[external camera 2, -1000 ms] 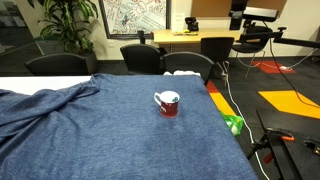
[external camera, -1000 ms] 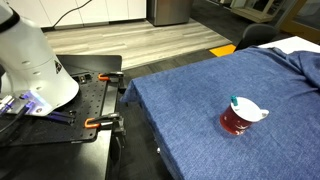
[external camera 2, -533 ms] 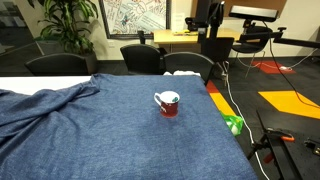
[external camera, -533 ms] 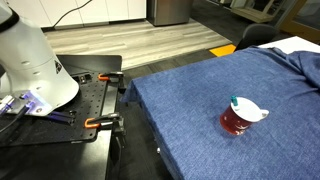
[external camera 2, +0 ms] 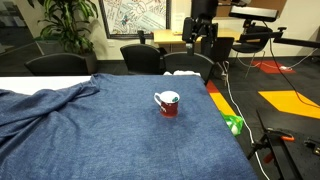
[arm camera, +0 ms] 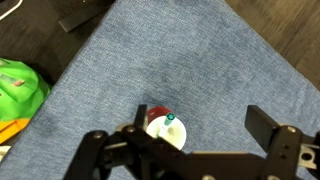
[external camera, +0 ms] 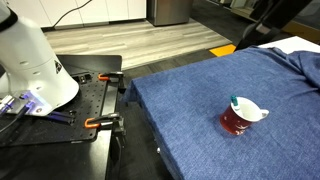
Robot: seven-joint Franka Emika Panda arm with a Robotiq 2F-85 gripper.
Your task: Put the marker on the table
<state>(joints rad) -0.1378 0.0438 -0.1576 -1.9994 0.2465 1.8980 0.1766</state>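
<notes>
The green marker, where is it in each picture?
In an exterior view: lower right, the marker pokes up out of the red mug.
In an exterior view: the red mug stands mid-picture; the marker in it is too small to make out.
Wrist view: low centre, the marker's teal tip shows inside the red mug.
Shared landmark: the red mug, standing on the table with its blue cloth.

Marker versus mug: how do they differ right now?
The marker is slim and teal; the mug is squat and red. The marker leans inside the mug; the mug stands upright on the table. Neither is gripped.
</notes>
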